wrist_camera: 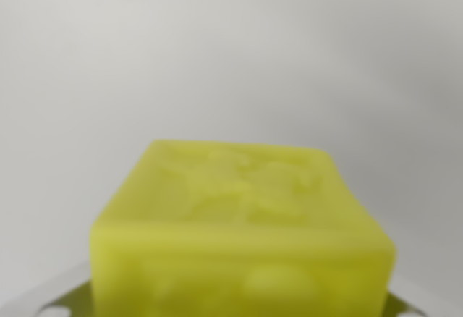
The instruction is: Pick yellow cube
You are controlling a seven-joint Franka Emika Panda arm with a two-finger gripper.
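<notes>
Metal gripper (242,310) parts are glimpsed at the bottom corners of the wrist view, on either side of the yellow cube (242,237); whether they are clamped on it cannot be told. Blurred raised shapes are seen on the cube's top. Beyond it, a plain pale grey surface (231,49) is seen.

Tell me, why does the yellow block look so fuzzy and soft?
In the wrist view, the yellow cube sits very close to the camera, so it is out of focus and its raised patterns blur; the light is soft and even, with no hard glare, and the pale background shows nothing sharp.
</notes>
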